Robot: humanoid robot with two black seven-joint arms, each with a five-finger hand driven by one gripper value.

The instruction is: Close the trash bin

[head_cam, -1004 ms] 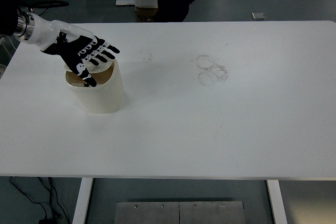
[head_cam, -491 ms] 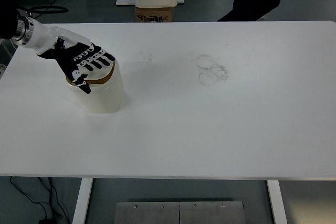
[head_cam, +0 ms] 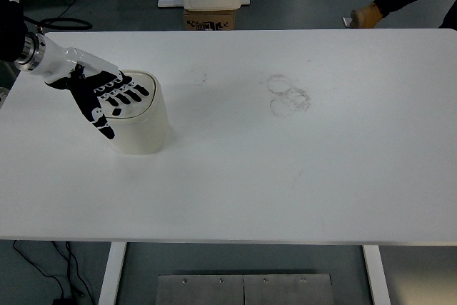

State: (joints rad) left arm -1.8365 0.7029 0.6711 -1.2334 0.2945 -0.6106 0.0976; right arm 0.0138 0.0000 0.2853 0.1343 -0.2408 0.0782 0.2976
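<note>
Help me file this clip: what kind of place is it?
Probably a robotics lab or test room, not a home: a bare white table holds only a small cream trash bin under the robot's left hand, with cables on the grey floor.

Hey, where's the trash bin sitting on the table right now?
In the head view, the trash bin stands on the left part of the white table, toward its far edge, with the left hand resting flat on its lid.
</note>
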